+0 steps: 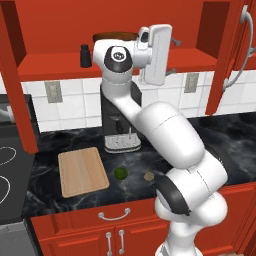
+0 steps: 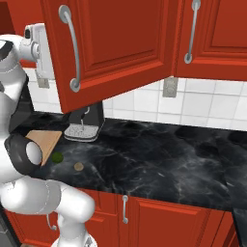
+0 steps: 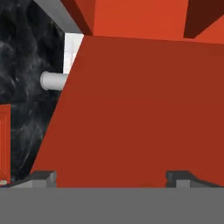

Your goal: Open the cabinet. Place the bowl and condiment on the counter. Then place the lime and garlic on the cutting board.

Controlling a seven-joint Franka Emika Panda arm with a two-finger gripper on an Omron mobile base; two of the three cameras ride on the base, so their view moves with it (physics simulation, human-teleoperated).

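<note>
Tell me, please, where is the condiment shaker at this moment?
In the left base view the condiment stands upright on the open cabinet's shelf, at the left, just left of the bowl and above the cutting board.

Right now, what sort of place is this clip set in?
A rendered home kitchen, by the look of it: red wall cabinet with its doors swung open above a black marble-patterned counter, a coffee machine against the white tiled wall, and a cutting board lying beside a stove top.
</note>
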